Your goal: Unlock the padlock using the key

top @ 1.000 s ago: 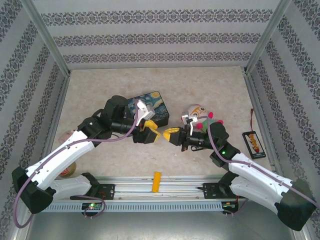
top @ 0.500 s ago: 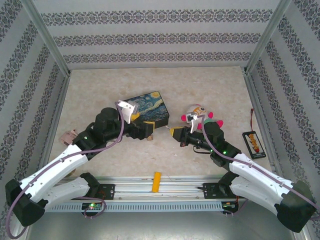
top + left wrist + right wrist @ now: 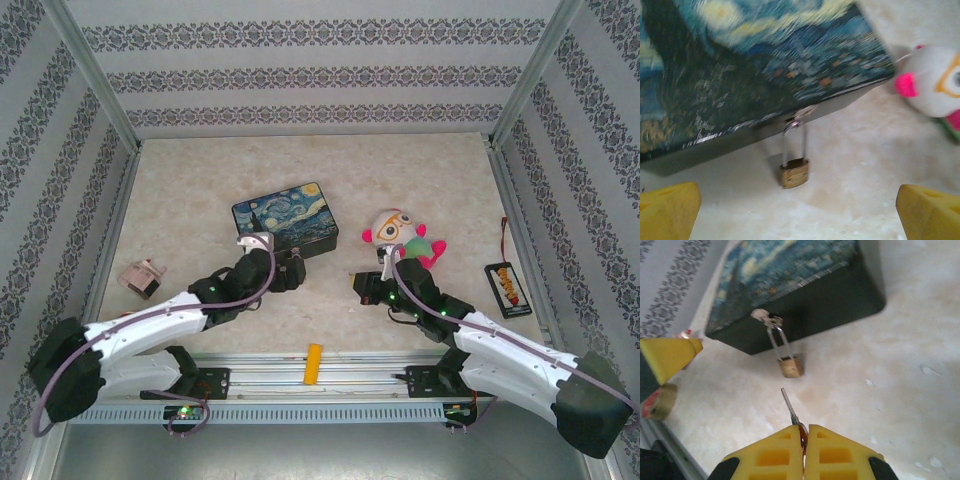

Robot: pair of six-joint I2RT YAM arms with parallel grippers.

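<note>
tin (image 3: pixel 765 75) shut, brass padlock (image 3: pixel 794 172) hanging at its 6 o'clock | right gripper (image 3: pixel 804 440) pinches thin grey key (image 3: pixel 789 407) | left gripper (image 3: pixel 800 210) spread

Brass padlock (image 3: pixel 794 172), grey key (image 3: pixel 789 404), swirly blue-and-yellow tin (image 3: pixel 740 75), beige marbled table (image 3: pixel 865 165)

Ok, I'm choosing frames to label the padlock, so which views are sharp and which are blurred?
Left wrist: motion-smeared, the tin is streaked, yet the padlock is readable, soft shadow beside it. Right wrist: crisper, the padlock and the key in the right hand are distinct. Top external: evenly lit, sharp, but the padlock is too small to judge.
</note>
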